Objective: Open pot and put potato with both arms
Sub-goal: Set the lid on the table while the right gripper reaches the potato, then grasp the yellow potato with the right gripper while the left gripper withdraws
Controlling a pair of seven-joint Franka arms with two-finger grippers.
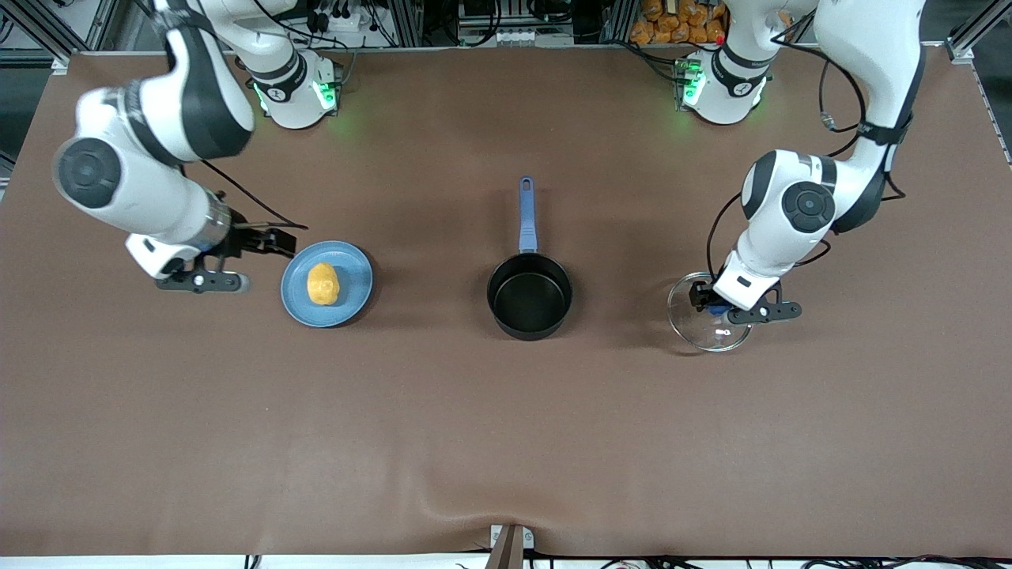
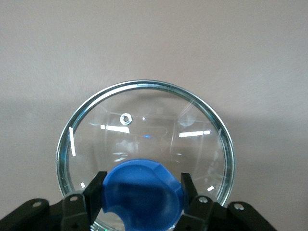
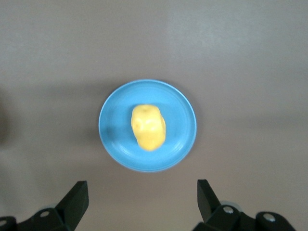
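Lumpy yellow-orange potato (image 1: 323,284) on flat light-blue plate (image 1: 354,304): firm, light, best pinched across its narrow middle. Right pincer (image 1: 278,242) spread beside plate. Left pincer (image 1: 708,300) pinching glass lid's blue knob (image 2: 144,192), away from open black saucepan (image 1: 530,295).

Even, soft overhead light, mostly sharp pictures.
The brown table (image 1: 443,411) is evenly lit, with faint, diffuse shadows beside the pot (image 1: 529,295) and under both arms. White streaks of glare cross the glass lid (image 2: 144,139) (its blue knob looks blurred up close). The right wrist view is slightly soft, with pale shadow bands.
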